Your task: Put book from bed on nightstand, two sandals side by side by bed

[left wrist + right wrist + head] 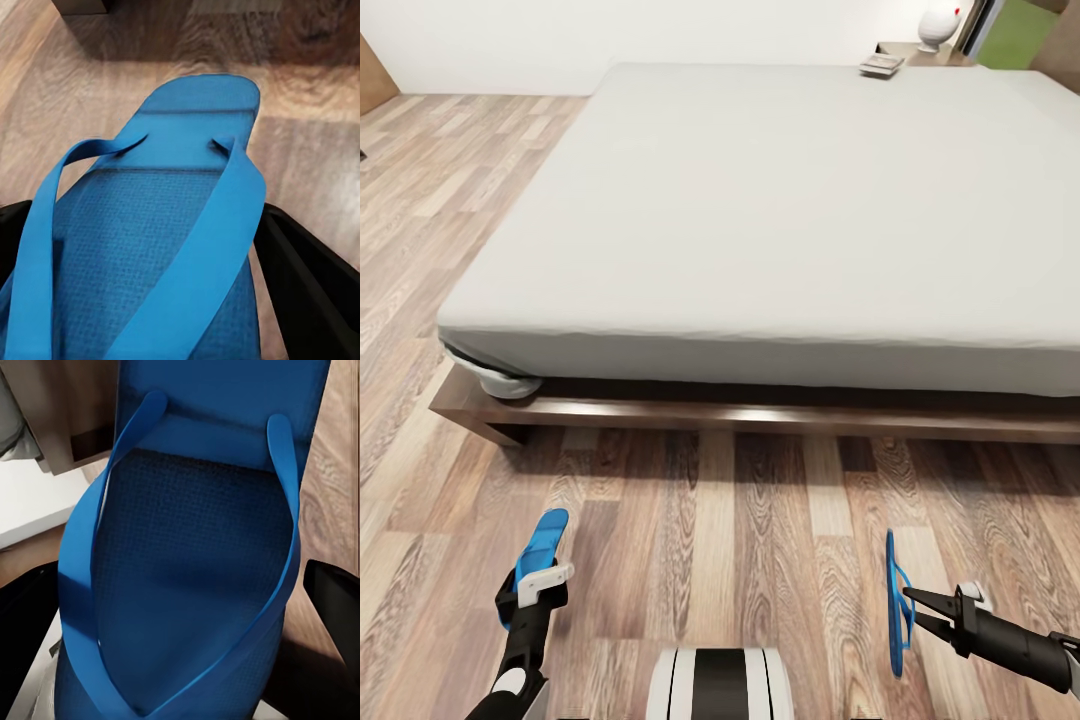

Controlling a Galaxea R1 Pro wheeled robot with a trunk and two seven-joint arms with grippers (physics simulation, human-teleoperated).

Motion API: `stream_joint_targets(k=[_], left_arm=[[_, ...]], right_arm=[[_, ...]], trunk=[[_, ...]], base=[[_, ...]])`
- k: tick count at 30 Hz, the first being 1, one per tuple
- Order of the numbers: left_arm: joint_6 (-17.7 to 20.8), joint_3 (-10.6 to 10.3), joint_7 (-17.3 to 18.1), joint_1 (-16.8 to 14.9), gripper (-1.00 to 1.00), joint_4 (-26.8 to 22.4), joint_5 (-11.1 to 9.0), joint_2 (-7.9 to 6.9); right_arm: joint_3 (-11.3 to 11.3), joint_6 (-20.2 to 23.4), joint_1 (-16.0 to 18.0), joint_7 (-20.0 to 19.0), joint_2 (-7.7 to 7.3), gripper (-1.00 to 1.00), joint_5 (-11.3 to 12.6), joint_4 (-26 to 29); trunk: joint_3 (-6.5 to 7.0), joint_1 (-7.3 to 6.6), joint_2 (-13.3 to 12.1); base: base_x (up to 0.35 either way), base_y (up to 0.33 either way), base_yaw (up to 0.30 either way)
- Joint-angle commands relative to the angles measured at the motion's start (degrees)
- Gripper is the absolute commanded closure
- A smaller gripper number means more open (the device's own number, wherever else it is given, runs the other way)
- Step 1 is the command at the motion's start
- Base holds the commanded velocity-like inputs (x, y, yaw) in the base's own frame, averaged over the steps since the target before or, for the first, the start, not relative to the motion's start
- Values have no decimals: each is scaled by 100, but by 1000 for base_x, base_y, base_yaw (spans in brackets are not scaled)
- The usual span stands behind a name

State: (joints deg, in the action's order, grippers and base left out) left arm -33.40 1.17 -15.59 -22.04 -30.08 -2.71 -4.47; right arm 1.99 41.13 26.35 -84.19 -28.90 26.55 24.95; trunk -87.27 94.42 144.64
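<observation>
Book (881, 66) lies on the far edge of the bed (760, 200), beside the nightstand: not yet done. Left hand (538, 580) grips one sandal (542, 545); right hand (920, 607) grips the other sandal (897, 600) on edge. Placement on the floor (710, 520) remains.

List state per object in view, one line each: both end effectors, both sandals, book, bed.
left end effector: shut on left sandal.
right end effector: shut on right sandal.
left sandal: held off the floor, roughly flat, heel toward the bed.
right sandal: held on edge, sole vertical.
book: lying flat on the far edge of the bed.
bed: mattress top bare except for the book.
</observation>
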Motion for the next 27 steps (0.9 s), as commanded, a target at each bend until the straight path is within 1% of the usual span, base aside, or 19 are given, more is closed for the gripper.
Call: stream_joint_targets(k=[1, 4, 7, 9, 13, 18, 27], left_arm=[[-20, -11, -14, -2, 100, 2, -19, -1], [-21, -11, -18, -2, 100, 2, -19, -1], [-24, -8, -21, -2, 100, 2, -21, -1], [-94, -5, -24, -2, 100, -3, -26, -1], [-456, -3, -35, -2, 100, 0, -35, -1], [-572, -2, -40, -2, 100, 1, -37, -1], [-648, -2, -41, -2, 100, -12, -37, -4]], right_arm=[[3, 62, 1, -11, -1, 100, 17, 1], [3, 62, 1, -10, -1, 100, 17, 1], [3, 62, 1, -10, -1, 100, 14, 1], [3, 62, 1, -10, -1, 100, 16, 1], [3, 62, 1, -12, -1, 100, 15, 1], [3, 62, 1, -12, 0, 100, 13, 1], [3, 62, 1, -10, -1, 100, 15, 1]], trunk=[[-26, 1, 3], [-92, 9, 7], [-92, 9, 7], [-92, 9, 7], [-92, 9, 7], [-92, 9, 7], [-92, 9, 7]], base=[[0, 0, 0], [0, 0, 0], [0, 0, 0], [0, 0, 0], [0, 0, 0], [0, 0, 0], [0, 0, 0]])
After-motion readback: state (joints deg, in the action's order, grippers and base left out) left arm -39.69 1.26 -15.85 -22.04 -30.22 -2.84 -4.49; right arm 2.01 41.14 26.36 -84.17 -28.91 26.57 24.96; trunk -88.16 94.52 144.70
